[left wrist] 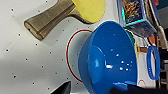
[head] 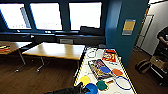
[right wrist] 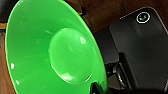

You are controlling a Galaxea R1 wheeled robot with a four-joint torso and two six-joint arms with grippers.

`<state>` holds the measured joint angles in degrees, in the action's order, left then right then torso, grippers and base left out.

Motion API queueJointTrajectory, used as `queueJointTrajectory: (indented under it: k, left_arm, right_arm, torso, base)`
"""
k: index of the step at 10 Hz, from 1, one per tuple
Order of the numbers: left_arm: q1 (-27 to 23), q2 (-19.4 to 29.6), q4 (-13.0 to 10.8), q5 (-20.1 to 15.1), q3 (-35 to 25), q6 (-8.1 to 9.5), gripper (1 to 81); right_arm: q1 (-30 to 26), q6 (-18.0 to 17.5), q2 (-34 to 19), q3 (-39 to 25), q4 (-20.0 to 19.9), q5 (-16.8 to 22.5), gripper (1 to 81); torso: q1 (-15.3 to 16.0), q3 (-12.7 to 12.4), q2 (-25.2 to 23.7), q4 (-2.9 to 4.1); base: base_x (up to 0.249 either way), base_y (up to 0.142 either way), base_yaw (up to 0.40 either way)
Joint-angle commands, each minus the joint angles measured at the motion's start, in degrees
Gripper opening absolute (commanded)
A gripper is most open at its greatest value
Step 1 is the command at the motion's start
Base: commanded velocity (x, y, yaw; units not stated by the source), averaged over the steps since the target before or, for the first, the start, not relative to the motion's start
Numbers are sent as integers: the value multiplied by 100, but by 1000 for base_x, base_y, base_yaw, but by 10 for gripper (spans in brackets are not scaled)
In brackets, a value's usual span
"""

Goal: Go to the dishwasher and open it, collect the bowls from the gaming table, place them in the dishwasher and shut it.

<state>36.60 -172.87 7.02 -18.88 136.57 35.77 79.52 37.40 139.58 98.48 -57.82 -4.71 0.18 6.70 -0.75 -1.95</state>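
The gaming table, white-topped with a yellow and black edge, stands at the lower right of the head view. A blue bowl rests on its near end. My left gripper reaches it from the left. In the left wrist view the blue bowl looms large, and my left gripper is open, one dark finger outside the rim and the other inside. In the right wrist view my right gripper is shut on the rim of a green bowl, held over the wooden floor.
On the table lie yellow, green, blue and orange paddles, a blue hoop racket and game boxes. Wooden tables stand to the left. A person and a bag are at the right.
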Motion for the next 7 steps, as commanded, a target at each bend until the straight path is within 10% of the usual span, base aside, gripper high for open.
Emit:
queueJointTrajectory:
  k: [1, 7]
  left_arm:
    - [-860, -81, 1, -151, -51, -35, 811]
    - [-808, -134, -69, -142, -43, -35, 811]
  right_arm:
    - [-308, 30, -147, -146, 87, 655, 10]
    - [-326, 22, -130, -84, 60, 655, 10]
  torso:
    - [0, -7, 0, 0]
    - [6, 146, 5, 0]
  base:
    - [0, 0, 0]
    - [0, 0, 0]
